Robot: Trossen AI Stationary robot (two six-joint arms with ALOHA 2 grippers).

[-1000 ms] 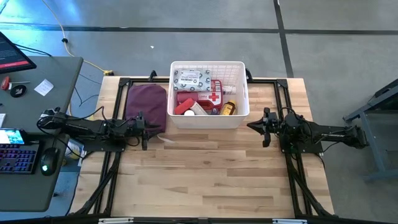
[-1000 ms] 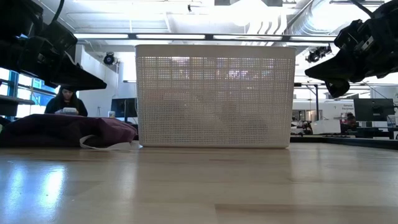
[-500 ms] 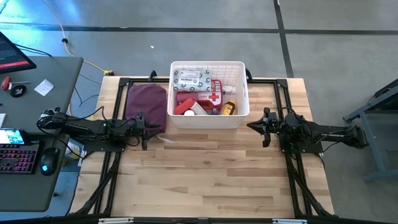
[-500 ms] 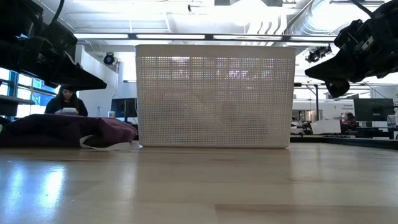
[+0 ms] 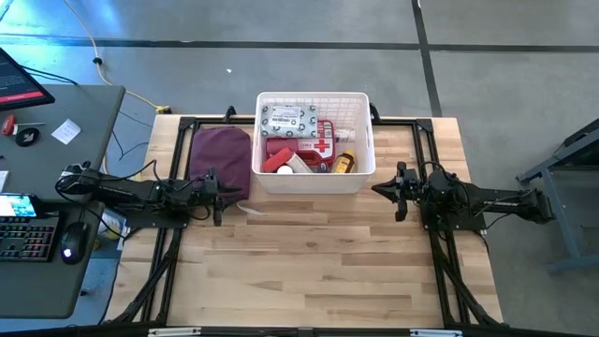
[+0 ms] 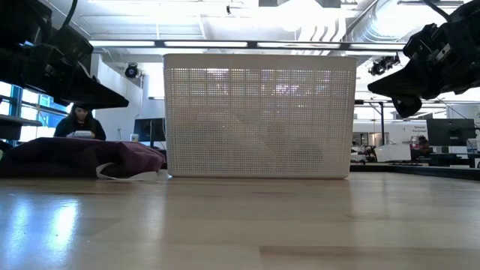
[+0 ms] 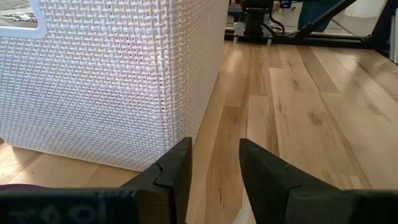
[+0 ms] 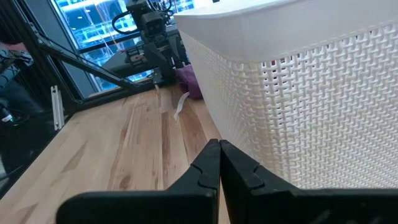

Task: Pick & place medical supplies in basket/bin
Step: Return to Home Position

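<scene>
The left end effector [image 5: 217,197] hangs released and empty, fingers apart, at the near corner of the maroon pouch [image 5: 222,154]; the right end effector [image 5: 398,192] is clenched on nothing, just right of the bin [image 5: 314,183]; the bin stands between the two arms at the worktop's [image 5: 309,267] far edge, the pouch just beside its left wall; inside lie a wipes packet [image 5: 290,117], a red case [image 5: 314,147] and an amber jar [image 5: 343,164]; the wooden worktop stands on grey floor [image 5: 487,75]; a keyboard [image 5: 23,239] lies off to the left; a person [image 6: 79,124] sits in the room behind.
</scene>
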